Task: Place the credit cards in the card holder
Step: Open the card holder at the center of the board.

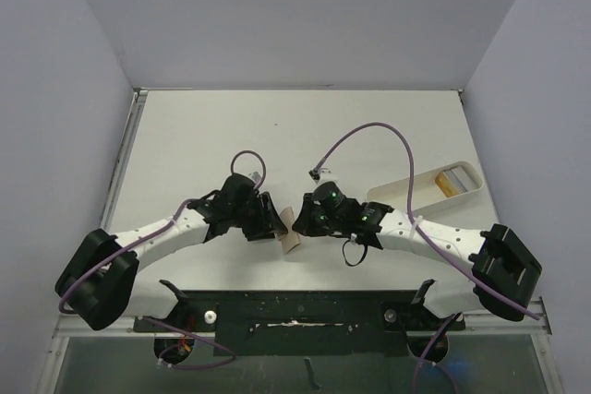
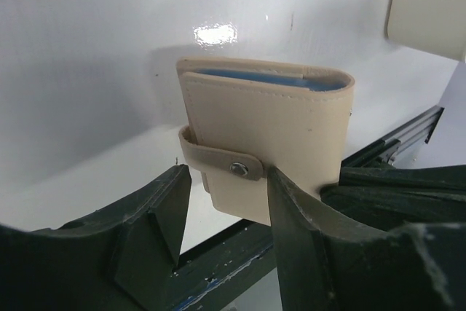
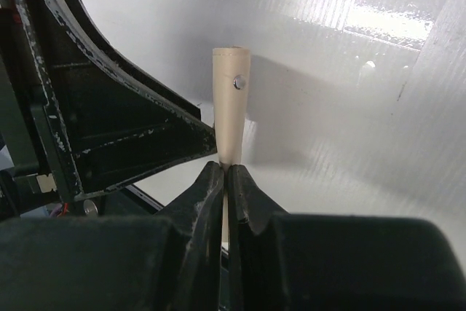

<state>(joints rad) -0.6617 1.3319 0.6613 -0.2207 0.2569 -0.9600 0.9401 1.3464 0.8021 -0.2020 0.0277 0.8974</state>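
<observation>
The card holder (image 1: 293, 242) is a tan wallet, closed, with its strap snapped over the front. It is held upright just above the table's near middle. In the left wrist view the card holder (image 2: 269, 129) shows blue lining at its top edge. My right gripper (image 1: 301, 219) is shut on its edge, and the pinch shows in the right wrist view (image 3: 224, 167) below the card holder (image 3: 231, 107). My left gripper (image 1: 274, 219) is open, its fingers (image 2: 227, 180) either side of the wallet's lower corner. No dark credit cards show.
A white oblong tray (image 1: 427, 193) lies at the right with a small yellowish and grey item at its far end; its corner shows in the left wrist view (image 2: 429, 12). Purple cables loop over both arms. The black base rail (image 1: 295, 306) runs along the near edge.
</observation>
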